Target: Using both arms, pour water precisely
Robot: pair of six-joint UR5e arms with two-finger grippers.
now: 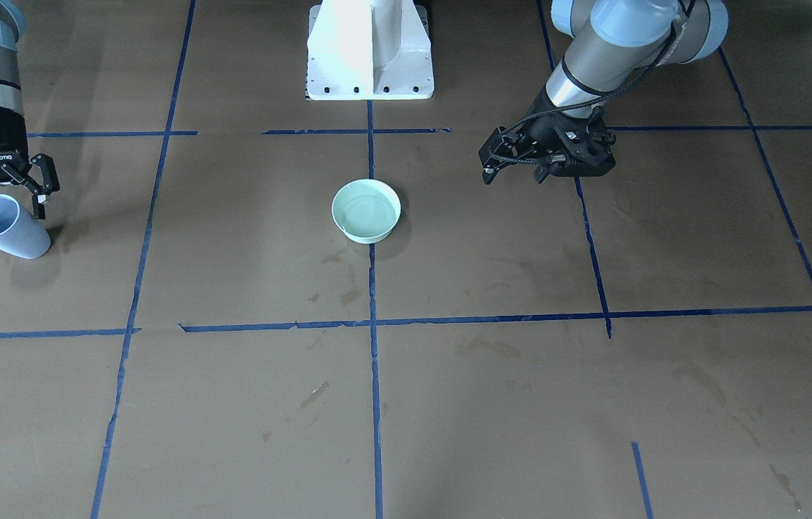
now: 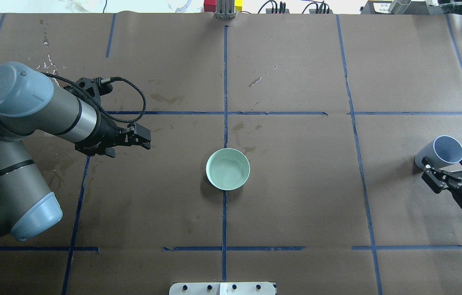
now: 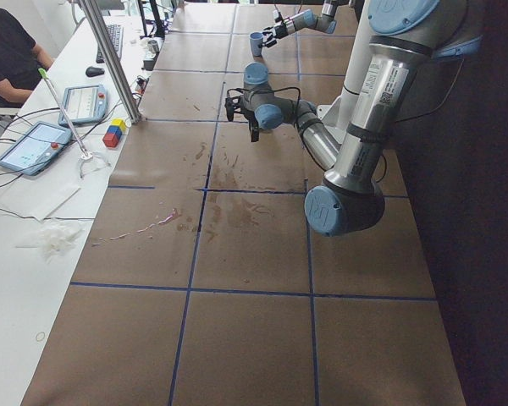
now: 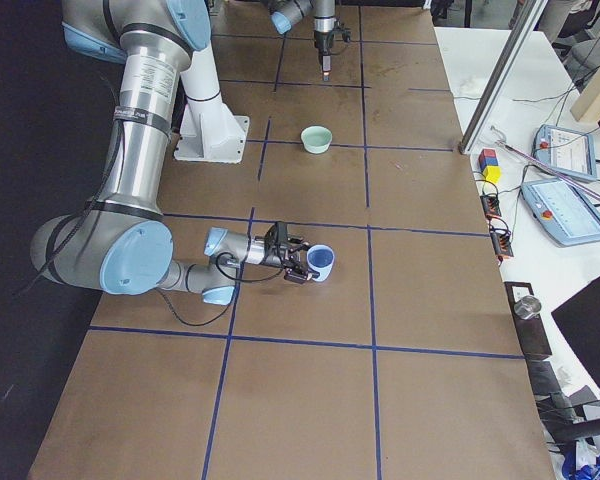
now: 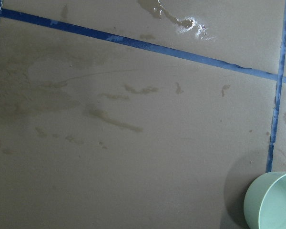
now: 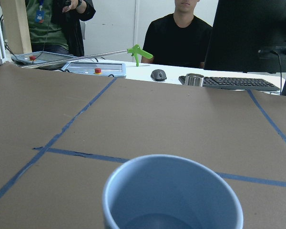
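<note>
A pale green round bowl (image 2: 228, 169) is sitting centrally on the worktop (image 2: 296, 184); a light blue plastic cup (image 2: 440, 153) is standing far right, beside the right pincer (image 2: 448, 167).

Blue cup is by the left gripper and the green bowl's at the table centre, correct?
Not quite: the cup is by the right gripper, not the left gripper, as the overhead view shows. The bowl is at the table centre.
</note>
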